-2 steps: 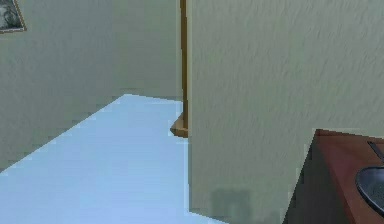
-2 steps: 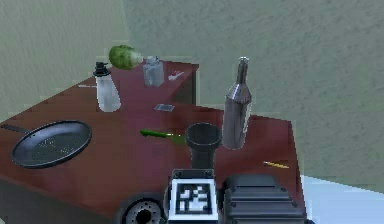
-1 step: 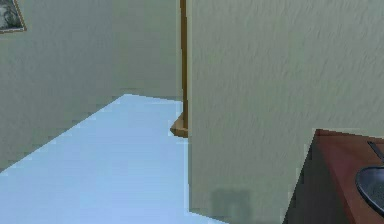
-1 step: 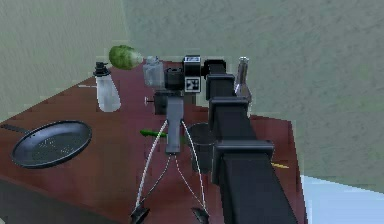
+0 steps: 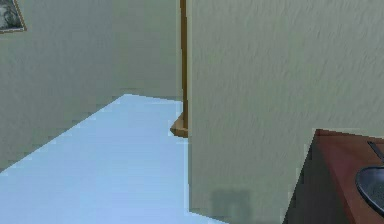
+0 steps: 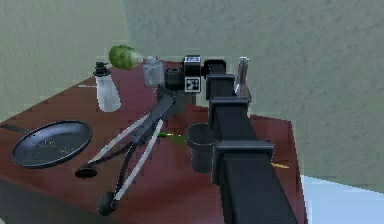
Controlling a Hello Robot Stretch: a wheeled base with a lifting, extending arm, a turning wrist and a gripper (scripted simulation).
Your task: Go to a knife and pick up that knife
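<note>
Arm side view: a dark red-brown counter (image 6: pixel 150 190) takes up the lower half of the picture, with a pale green-grey wall (image 6: pixel 310 70) behind it. The arm (image 6: pixel 245 170), a dark square bar, rises from 6 o'clock toward the centre. Two white marker squares (image 6: pixel 200 76) stand at its far end, near 12 o'clock. The claw (image 6: pixel 101 182) runs from there down toward 8 o'clock, its two thin fingers (image 6: pixel 125 143) lying over the countertop.

The claw is open and holding nothing, since bare countertop shows between its fingers.

Items on the counter:
- A black frying pan (image 6: pixel 48 144) at 9 o'clock, just beside the finger ends.
- A white bottle (image 6: pixel 106 88) at 10 o'clock.
- A green rounded item (image 6: pixel 125 55) and a grey cup (image 6: pixel 152 70) toward 11 o'clock, near the wall.
- A dark cup (image 6: pixel 200 146) at the centre, against the arm.

The knife cannot be identified with certainty. A thin pale sliver (image 6: pixel 177 138) lies on the counter between the fingers and the dark cup, too small to name.

Forward view: a pale blue floor (image 5: pixel 100 160) lies between beige walls (image 5: pixel 270 90). A wooden door frame (image 5: pixel 184 70) stands at 12 o'clock. A framed picture (image 5: pixel 10 15) hangs at 10 o'clock. The counter's corner shows at 4 o'clock, carrying a dark round rim (image 5: pixel 374 186).
</note>
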